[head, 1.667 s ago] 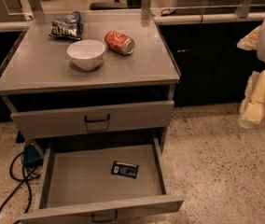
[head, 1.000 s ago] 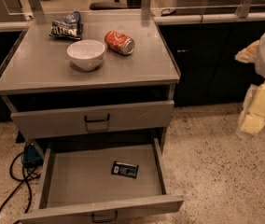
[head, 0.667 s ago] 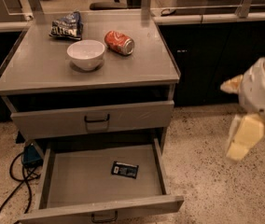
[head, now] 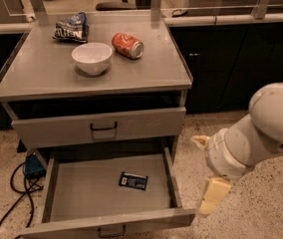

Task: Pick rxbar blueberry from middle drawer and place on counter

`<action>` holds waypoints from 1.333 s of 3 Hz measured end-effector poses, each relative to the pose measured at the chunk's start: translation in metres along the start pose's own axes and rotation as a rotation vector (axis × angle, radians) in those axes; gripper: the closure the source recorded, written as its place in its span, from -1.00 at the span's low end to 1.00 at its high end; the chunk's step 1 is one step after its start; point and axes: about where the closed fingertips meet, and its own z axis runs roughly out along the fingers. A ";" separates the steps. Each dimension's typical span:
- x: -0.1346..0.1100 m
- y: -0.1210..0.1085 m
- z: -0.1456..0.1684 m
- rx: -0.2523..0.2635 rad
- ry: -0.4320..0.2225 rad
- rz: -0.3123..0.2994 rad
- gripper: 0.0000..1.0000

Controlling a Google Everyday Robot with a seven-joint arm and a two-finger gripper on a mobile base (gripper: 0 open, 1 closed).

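The rxbar blueberry [head: 133,181] is a small flat dark wrapper lying on the bare floor of the open middle drawer [head: 57,193], right of centre. The drawer is pulled out toward me, with its black handle at the front. The counter [head: 47,73] is the grey metal top of the cabinet. My gripper [head: 210,195] hangs at the right of the drawer's front corner, outside it and above the floor, at the end of a white arm [head: 261,128]. It is apart from the bar and holds nothing that I can see.
On the counter stand a white bowl [head: 92,58], a red soda can [head: 127,45] on its side and a crinkled blue chip bag [head: 71,28]. The shut upper drawer front [head: 101,127] sits above the open one. Black cables [head: 17,188] lie on the floor at the left.
My arm and gripper have moved down and to the left, from beside the cabinet top to the open drawer's right front corner. The bar and counter objects have not moved.
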 end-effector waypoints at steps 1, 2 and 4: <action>-0.003 -0.006 0.005 0.038 -0.004 -0.007 -1.00; 0.006 0.003 0.011 0.031 -0.010 0.027 -1.00; -0.011 -0.034 0.097 0.149 -0.103 -0.030 -1.00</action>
